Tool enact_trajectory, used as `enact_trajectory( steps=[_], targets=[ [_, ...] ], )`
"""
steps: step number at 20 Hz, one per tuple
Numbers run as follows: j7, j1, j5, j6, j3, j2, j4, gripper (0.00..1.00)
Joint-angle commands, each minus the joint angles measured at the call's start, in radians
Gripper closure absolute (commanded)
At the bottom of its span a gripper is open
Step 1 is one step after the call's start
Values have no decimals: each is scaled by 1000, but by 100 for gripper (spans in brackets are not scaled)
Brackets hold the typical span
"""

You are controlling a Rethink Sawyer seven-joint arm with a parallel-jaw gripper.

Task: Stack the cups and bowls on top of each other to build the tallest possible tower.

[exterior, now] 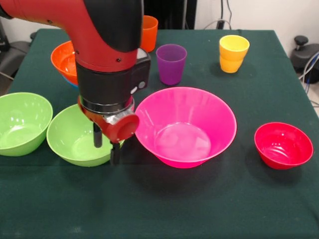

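Reaching down from above, the arm [99,40] sets its gripper [106,144] over a green bowl [79,137]. We note its fingers parted, astride the bowl's near rim.

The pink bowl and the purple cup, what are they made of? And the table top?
The pink bowl looks like shiny plastic: light glints on its smooth floor and its rim looks thin. The purple cup seems to be plastic too, slightly see-through, since its rim glows lighter than its body. The table appears covered in dark green cloth, dull and without shine, perhaps felt.
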Motion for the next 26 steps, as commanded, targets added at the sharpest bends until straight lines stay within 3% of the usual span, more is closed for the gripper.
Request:
enact_trajectory(
  steps=[1,7,26],
  targets=[
    [-262,-16,-98,23,65,31,73,0],
    [-237,-1,-101,24,67,86,37,0],
    [-249,7,-100,57,57,116,-4,0]
  ],
)
